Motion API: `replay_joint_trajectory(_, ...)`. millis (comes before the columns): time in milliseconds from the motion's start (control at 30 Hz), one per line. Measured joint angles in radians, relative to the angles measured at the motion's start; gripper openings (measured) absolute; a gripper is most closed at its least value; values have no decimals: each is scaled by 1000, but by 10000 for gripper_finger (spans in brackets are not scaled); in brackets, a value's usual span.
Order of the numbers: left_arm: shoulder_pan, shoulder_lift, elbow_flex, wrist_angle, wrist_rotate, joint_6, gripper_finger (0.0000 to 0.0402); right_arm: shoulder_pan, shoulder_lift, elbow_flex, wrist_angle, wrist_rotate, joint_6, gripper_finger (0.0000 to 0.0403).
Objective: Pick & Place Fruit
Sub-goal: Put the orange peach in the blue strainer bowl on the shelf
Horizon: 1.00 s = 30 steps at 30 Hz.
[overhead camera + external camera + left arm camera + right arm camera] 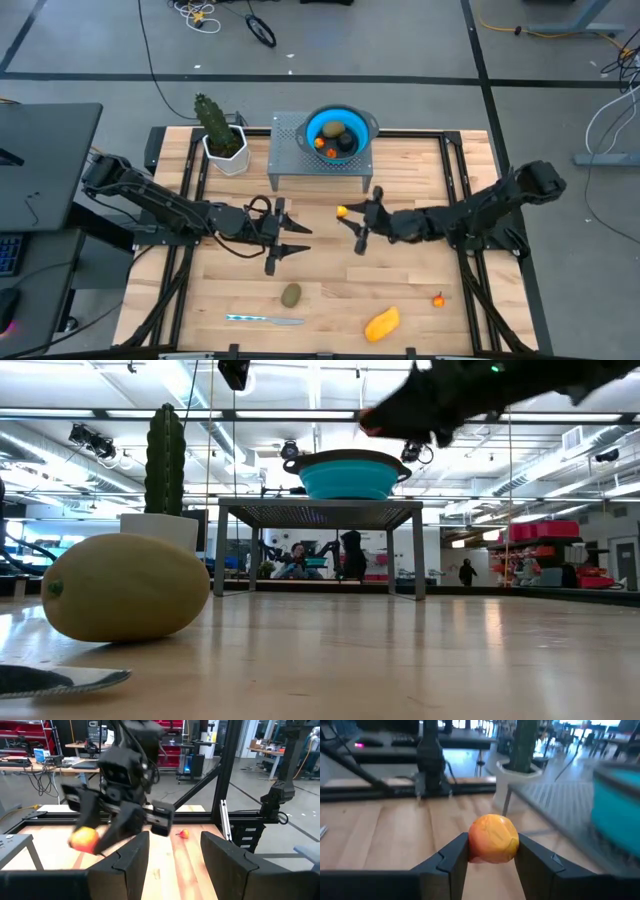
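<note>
Right gripper [347, 214], seen from above, pinches a small round orange-red fruit piece [343, 211] in front of the perforated grey metal stand [290, 165] that carries the blue bowl [312, 128], which already holds a near-black ball [346, 143], a green piece and an orange bit; the left gripper [290, 241] waits with its fingers spread, nearer the front edge of the wooden bench [330, 270] than the stand, and beyond it lie an olive-green oval [291, 294], a yellow-orange oblong [382, 323], a tiny orange-red bit [438, 299] and a thin silver-and-blue knife [264, 319]. From bench level the right arm hangs dark above the bowl's [345, 473] rim height, so clearance looks slim and a low approach could clip the rim and shove the bowl on its stand [320, 512]. The left wrist view shows the fruit piece [84, 840] held out at the very ends of the right gripper's fingers. The right wrist view confirms it: the fruit piece [493, 839] sits between the fingertips [457, 851] with little contact, so a jolt could roll it out short of the bowl.
</note>
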<state>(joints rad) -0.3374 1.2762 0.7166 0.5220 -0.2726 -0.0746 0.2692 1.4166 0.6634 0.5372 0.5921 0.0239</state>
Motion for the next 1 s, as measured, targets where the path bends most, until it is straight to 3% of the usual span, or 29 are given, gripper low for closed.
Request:
replay_joint_trajectory(200,0,0,0,-6,0,2,187,-79,1,103,-8,-10,-133,154)
replay_joint_trajectory(500,0,0,0,-23,2,3,187,-264,1,205,-8,8,-206,154)
replay_joint_trajectory(767,0,0,0,-43,1,3,187,-412,1,228,-22,-73,-225,154)
replay_joint_trajectory(1000,0,0,0,-47,1,3,187,-501,2,228,-82,-72,-224,154)
